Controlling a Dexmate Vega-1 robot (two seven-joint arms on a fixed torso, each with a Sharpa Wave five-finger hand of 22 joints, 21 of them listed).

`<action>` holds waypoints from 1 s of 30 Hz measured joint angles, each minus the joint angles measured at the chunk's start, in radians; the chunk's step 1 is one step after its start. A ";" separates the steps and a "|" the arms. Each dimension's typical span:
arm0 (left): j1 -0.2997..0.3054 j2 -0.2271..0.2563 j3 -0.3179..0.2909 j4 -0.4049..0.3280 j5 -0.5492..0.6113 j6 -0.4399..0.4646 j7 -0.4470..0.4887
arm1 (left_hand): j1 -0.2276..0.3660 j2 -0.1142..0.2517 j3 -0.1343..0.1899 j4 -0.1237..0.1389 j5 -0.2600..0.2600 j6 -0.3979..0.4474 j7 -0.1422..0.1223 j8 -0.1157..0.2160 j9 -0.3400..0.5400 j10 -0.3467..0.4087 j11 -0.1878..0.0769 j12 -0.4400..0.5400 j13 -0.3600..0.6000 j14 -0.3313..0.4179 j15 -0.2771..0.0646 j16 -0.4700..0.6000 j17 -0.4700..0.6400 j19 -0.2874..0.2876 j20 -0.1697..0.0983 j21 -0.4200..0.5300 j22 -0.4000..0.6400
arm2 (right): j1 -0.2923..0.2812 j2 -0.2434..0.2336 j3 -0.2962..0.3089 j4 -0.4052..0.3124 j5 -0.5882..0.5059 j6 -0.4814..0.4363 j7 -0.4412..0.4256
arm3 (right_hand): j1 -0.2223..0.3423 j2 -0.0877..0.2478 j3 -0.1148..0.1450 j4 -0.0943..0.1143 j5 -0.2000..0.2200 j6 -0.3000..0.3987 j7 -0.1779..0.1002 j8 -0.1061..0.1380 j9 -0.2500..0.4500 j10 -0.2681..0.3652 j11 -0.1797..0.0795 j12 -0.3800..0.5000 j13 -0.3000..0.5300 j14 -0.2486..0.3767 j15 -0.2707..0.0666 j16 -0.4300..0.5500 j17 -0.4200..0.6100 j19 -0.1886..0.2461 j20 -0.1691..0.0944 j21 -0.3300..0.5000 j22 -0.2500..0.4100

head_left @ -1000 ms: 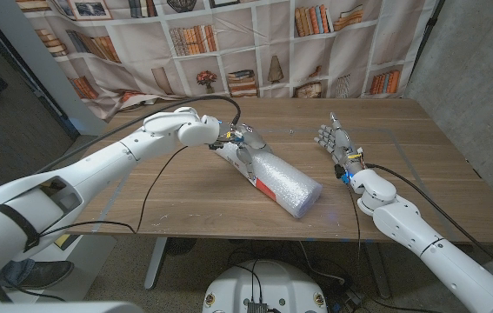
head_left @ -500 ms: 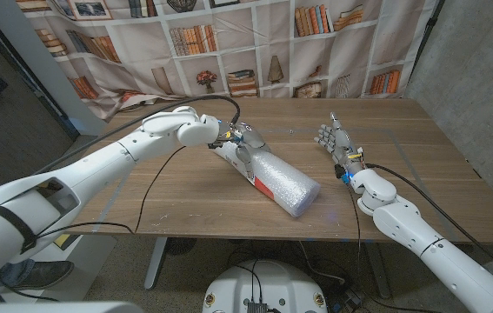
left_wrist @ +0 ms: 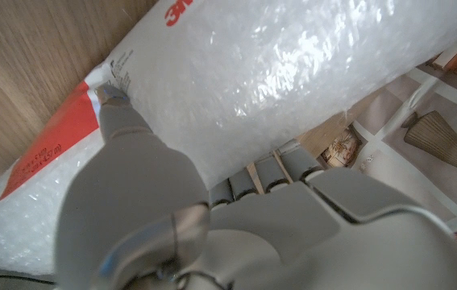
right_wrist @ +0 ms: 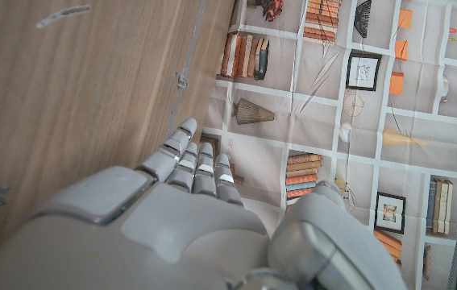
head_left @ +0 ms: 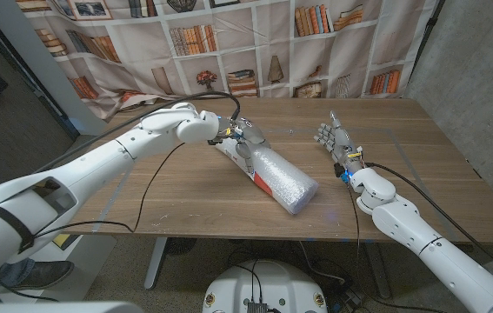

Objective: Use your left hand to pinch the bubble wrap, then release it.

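clear bubble wrap [head_left: 274, 176] roll lies mid-bench [head_left: 185, 196]; left hand [head_left: 244, 142] fingers [left_wrist: 123, 121] pinch its far end, thumb against label, squeezing the bubbles. right hand [head_left: 334, 141] waits upright, fingers apart, holding nothing.

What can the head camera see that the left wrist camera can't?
Head view: the whole bubble wrap roll lying on the wooden table, the right robot hand standing apart from it with fingers up, and both white arms.

Left wrist view: close up, the roll's red label with red lettering, the tiny bubbles, and a fingertip pressing the wrap.

Both: the left robot hand holding the roll on the table.
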 measured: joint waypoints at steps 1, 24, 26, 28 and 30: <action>0.000 0.001 -0.002 -0.003 -0.001 0.002 -0.001 | 0.000 0.000 0.000 0.000 0.000 0.000 0.000 0.000 0.000 0.000 0.000 0.000 0.000 0.000 0.000 0.000 0.000 0.000 0.000 0.000 0.000 | 0.000 0.000 0.000 0.000 0.000 0.000 0.000 | 0.000 0.000 0.000 0.000 0.000 0.000 0.000 0.000 0.000 0.000 0.000 0.000 0.000 0.000 0.000 0.000 0.000 0.000 0.000 0.000 0.000; 0.024 0.026 -0.061 -0.072 -0.052 0.043 -0.008 | 0.000 0.011 0.004 0.005 -0.020 0.023 -0.001 -0.002 0.000 0.030 0.000 -0.009 0.004 0.035 -0.002 -0.008 -0.001 0.024 -0.001 0.000 0.000 | -0.007 0.001 0.003 0.005 0.001 0.010 0.006 | 0.000 0.000 0.000 0.000 0.000 0.000 0.000 0.000 0.005 0.000 0.000 0.000 0.000 0.000 0.000 0.000 0.000 0.000 0.000 0.000 0.000; 0.026 0.027 -0.065 -0.076 -0.057 0.044 -0.007 | 0.000 0.011 0.004 0.005 -0.023 0.034 0.002 -0.003 -0.001 0.044 0.001 -0.009 0.005 0.045 -0.005 -0.008 -0.002 0.031 -0.006 0.000 -0.001 | -0.007 0.001 0.003 0.005 0.001 0.011 0.007 | 0.000 0.000 0.000 0.000 0.000 0.000 0.000 0.000 0.005 0.000 0.000 0.000 0.000 0.000 0.000 0.000 0.000 0.000 0.000 0.000 0.000; 0.028 0.028 -0.069 -0.079 -0.063 0.045 -0.006 | 0.000 0.011 0.004 0.005 -0.023 0.041 0.009 -0.003 -0.001 0.054 0.003 -0.009 0.005 0.060 -0.005 -0.008 -0.004 0.046 -0.006 0.000 -0.001 | -0.007 0.001 0.003 0.005 0.001 0.011 0.007 | 0.000 0.000 0.000 0.000 0.000 0.000 0.000 0.000 0.005 0.000 0.000 0.000 0.000 0.000 0.000 0.000 0.000 0.000 0.000 0.000 0.000; 0.030 0.029 -0.073 -0.081 -0.071 0.046 -0.004 | 0.000 0.011 0.006 0.003 -0.030 0.056 0.013 -0.003 -0.002 0.070 0.005 -0.009 0.004 0.071 -0.009 -0.008 -0.004 0.059 -0.007 0.000 0.000 | -0.007 0.001 0.003 0.005 0.001 0.012 0.008 | 0.000 0.000 0.000 0.000 0.000 0.000 0.000 0.000 0.005 0.000 0.000 0.000 0.000 0.000 0.000 0.000 0.000 0.000 0.000 0.000 0.000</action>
